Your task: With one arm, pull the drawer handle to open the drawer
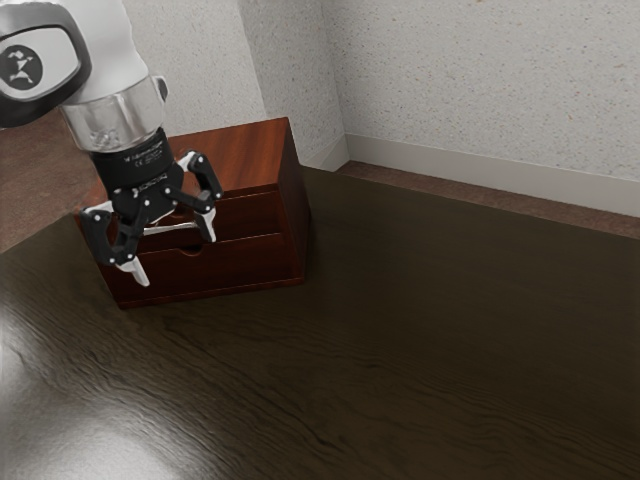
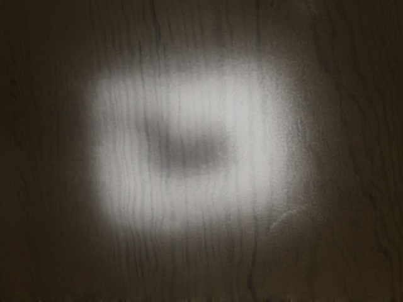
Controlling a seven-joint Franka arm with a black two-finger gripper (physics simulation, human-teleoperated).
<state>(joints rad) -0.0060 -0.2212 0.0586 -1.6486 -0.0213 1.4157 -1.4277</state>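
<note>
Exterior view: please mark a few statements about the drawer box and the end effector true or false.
1. The end effector is open and holds nothing. True.
2. The drawer box stands on a dark wooden table. True.
3. One drawer is pulled far out. False: both drawer fronts look flush with the box.
4. The box is white plastic. False: it is reddish-brown wood.

The exterior view looks down slantwise across the surface [image 1: 420,350] toward the walls [image 1: 480,70]; the wrist view faces that same surface closely.
</note>
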